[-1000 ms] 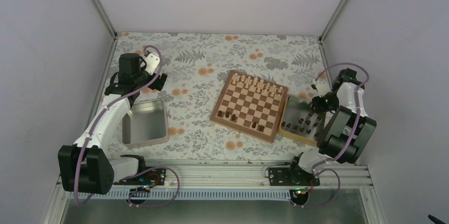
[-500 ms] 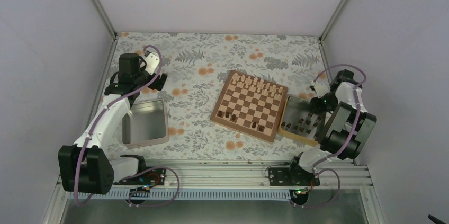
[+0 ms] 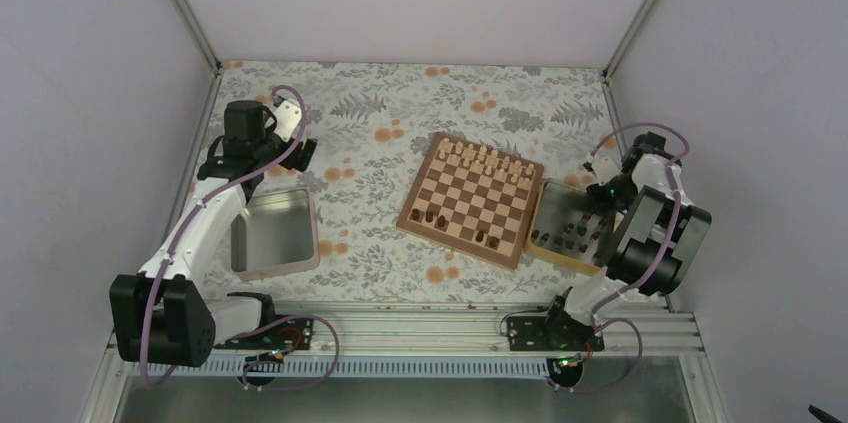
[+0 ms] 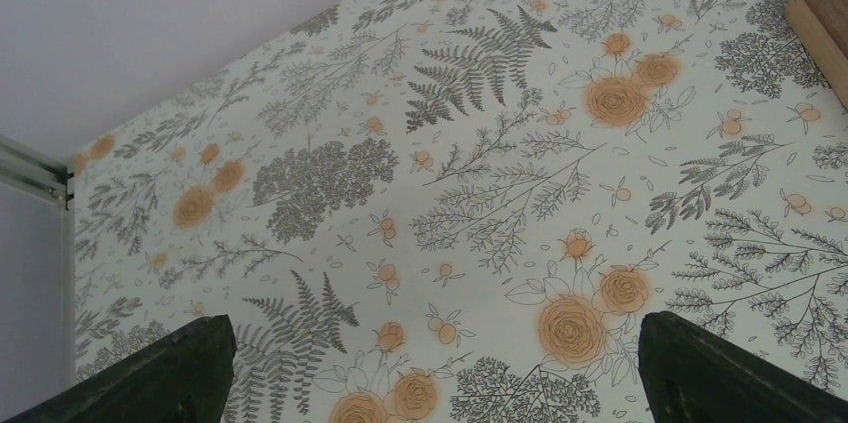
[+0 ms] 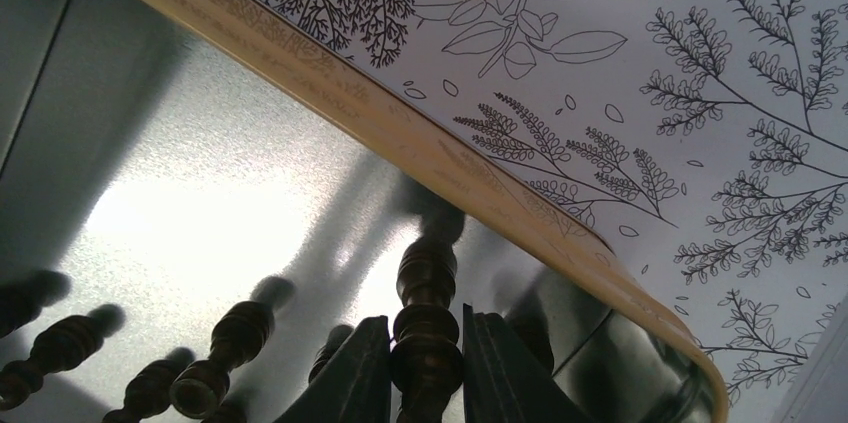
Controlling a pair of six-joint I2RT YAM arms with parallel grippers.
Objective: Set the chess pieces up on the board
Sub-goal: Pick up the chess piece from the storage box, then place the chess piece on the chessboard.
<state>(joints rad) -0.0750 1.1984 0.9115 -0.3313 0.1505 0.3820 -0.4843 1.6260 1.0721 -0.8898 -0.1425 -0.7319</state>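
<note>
The board lies mid-table, with pale pieces along its far row and a few dark chess pieces on its near rows. More dark pieces stand in the light tray right of the board. My right gripper is low inside that tray. In the right wrist view it is shut on one dark turned piece, with other dark pieces lying to its left. My left gripper is open and empty over the floral cloth, far left of the board; its fingers stand wide apart.
A grey metal tin sits at the near left below my left arm. The tray's cream rim runs just beyond the held piece. A board corner shows at the left wrist view's right edge. Walls enclose the table on three sides.
My right arm has shifted a little over the tray, its elbow swinging slightly right. The left arm has not moved.
</note>
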